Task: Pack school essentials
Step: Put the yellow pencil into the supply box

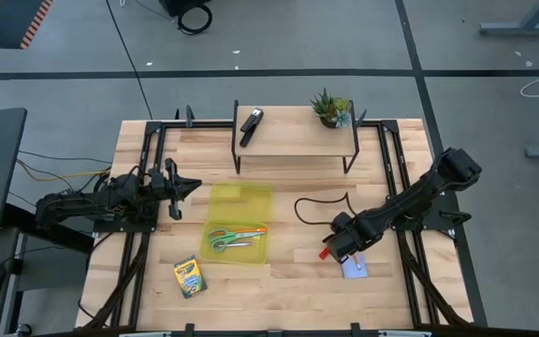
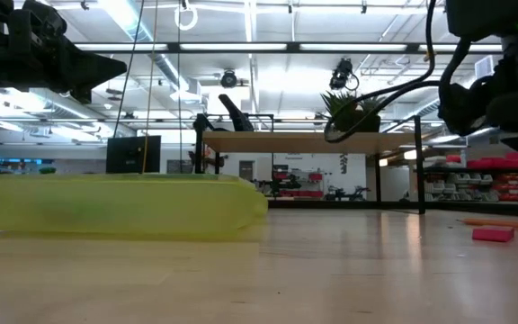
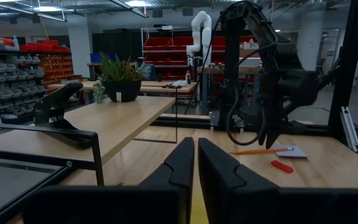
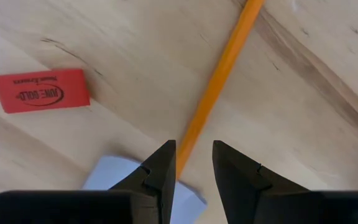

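Observation:
My right gripper (image 4: 194,152) is open and hovers just above the table, pointing down. Its fingertips stand on either side of the yellow pencil's (image 4: 219,74) near end, which rests on the pale blue notepad (image 4: 110,177). The small red piece (image 4: 41,90) lies flat beside them. In the high view the right gripper (image 1: 337,245) is right of the yellow tray (image 1: 241,201), which holds the green-handled scissors (image 1: 223,241) and the orange pen (image 1: 249,230). The crayon box (image 1: 190,277) lies near the table's front edge. My left gripper (image 3: 196,149) is shut and waits left of the tray.
A low wooden shelf (image 1: 293,145) at the table's far side carries the black stapler (image 1: 250,125) and the small potted plant (image 1: 332,109). A black cable (image 1: 321,201) loops above the table between the shelf and the right arm. Black frame rails (image 1: 138,234) run along both sides.

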